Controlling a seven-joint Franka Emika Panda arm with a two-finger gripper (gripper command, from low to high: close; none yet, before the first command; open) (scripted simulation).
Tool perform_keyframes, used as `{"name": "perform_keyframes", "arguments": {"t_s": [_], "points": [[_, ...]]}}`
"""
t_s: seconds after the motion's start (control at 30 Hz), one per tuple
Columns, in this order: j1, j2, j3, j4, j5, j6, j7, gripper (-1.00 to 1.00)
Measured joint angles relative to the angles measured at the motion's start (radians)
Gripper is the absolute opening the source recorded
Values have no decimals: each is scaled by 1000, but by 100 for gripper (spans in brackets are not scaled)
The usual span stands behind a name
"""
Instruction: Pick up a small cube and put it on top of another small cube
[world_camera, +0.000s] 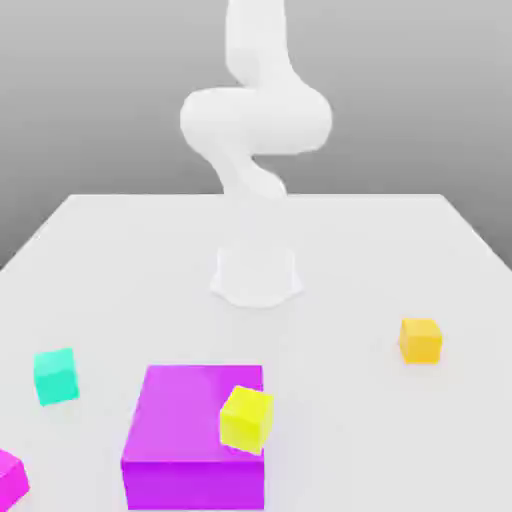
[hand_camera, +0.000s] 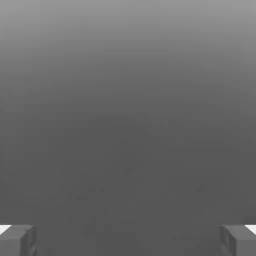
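While the tool (hand_camera: 128, 241) gapes (wide), cubes (world_camera: 420, 342) lie outside.

And we're looking at matt grey on the gripper (hand_camera: 128, 241), smooth, plastic-looking white on the arm (world_camera: 255, 120) carrying it, smooth matt faces on yellow cube (world_camera: 246, 419) and purple block (world_camera: 190, 412)!

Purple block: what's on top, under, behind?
The yellow cube shows over its right edge in the exterior view; the purple block hides whatever lies beneath and some tabletop behind.
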Motion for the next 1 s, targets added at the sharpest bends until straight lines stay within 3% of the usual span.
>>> {"name": "perform_keyframes", "arguments": {"t_s": [0.43, 0.7, 0.9, 0.93, 1.0], "points": [[-254, 475, -168, -202, -9, 258, 219, 0], [-413, 770, -271, -324, 77, 413, 287, 0], [-509, 991, -163, -310, 239, 572, 187, 0], [-532, 1024, -135, -303, 259, 599, 172, -100], [-532, 1024, -135, -303, 259, 599, 172, -100]]}}
